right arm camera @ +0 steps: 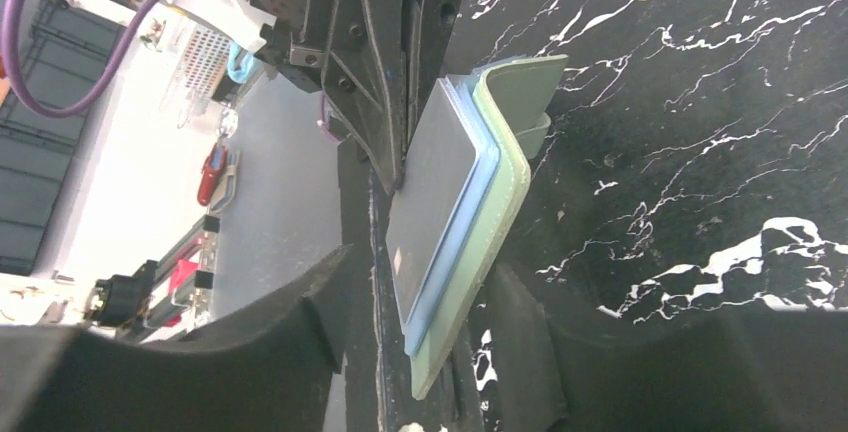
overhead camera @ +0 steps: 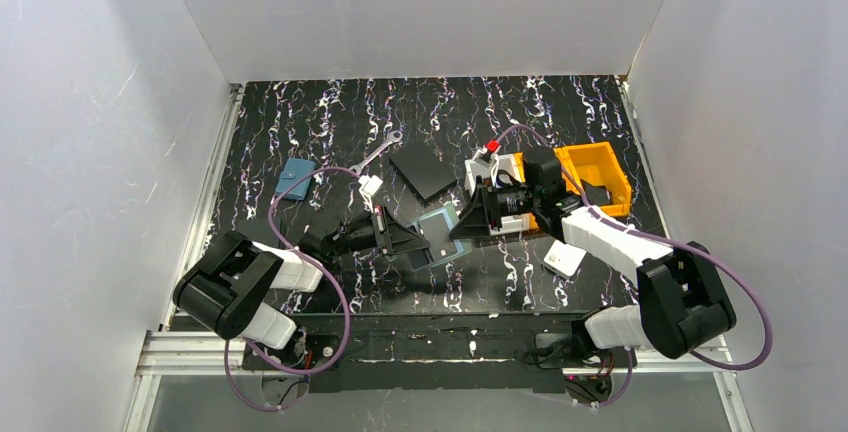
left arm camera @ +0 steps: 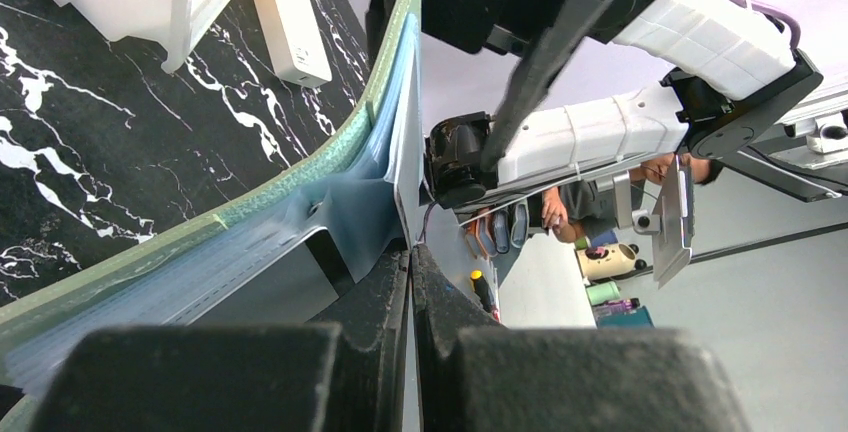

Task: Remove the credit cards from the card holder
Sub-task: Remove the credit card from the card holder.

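The card holder [overhead camera: 441, 235] is a pale mint-green wallet held up off the black table between my two arms. My left gripper [overhead camera: 413, 242] is shut on a thin inner panel at one edge of it, seen closely in the left wrist view [left arm camera: 410, 264], where the green cover [left arm camera: 335, 152] curves away. My right gripper [overhead camera: 468, 218] stands open, its fingers either side of the holder's opposite edge [right arm camera: 470, 232] with a gap on each side. A grey panel [right arm camera: 432, 187] and a light-blue layer [right arm camera: 462, 222] show inside; I cannot tell the credit cards apart from the panels.
A black square plate [overhead camera: 425, 170] and a wrench [overhead camera: 377, 155] lie behind the holder. A blue pouch [overhead camera: 294, 179] is at the left, an orange bin [overhead camera: 598, 177] at the right, and a white box [overhead camera: 564, 257] near the right arm.
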